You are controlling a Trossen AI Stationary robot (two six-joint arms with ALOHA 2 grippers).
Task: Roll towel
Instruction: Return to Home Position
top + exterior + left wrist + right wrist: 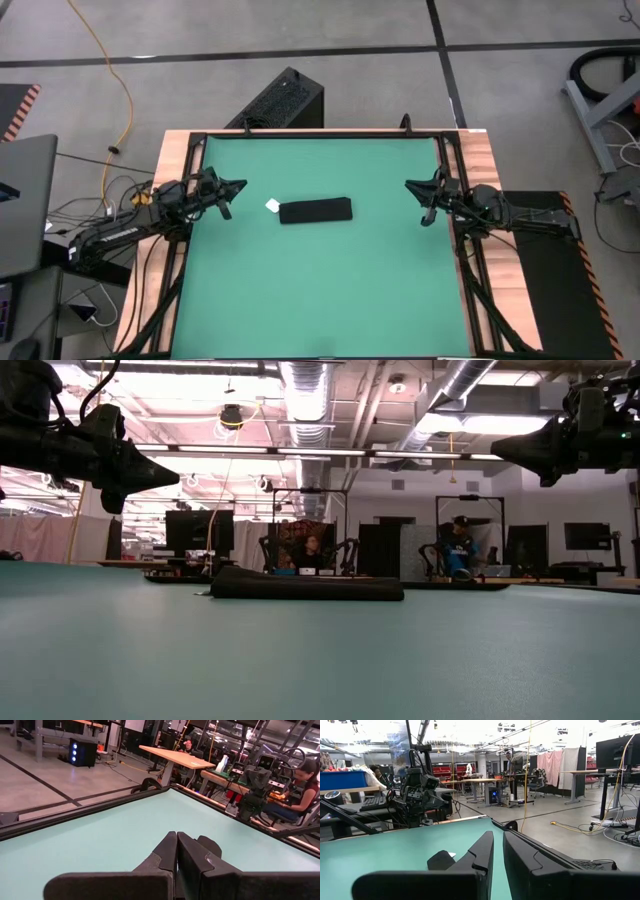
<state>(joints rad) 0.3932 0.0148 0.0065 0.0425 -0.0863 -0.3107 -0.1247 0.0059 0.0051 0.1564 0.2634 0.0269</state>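
The black towel lies as a narrow, thick strip in the middle of the green mat, its long side on the mat. Its small white tag sticks out at its left end. In the low view the towel is a low dark bar. My left gripper hovers over the mat's left edge, shut and pointing level toward the towel, well short of it. My right gripper hovers over the right edge, facing it. The right wrist view shows a narrow gap between the right gripper's fingers, with nothing in it.
A black ribbed box stands on the floor beyond the table's far edge. The wooden table border frames the mat. A laptop and cables sit off the left side. People sit at desks in the room behind.
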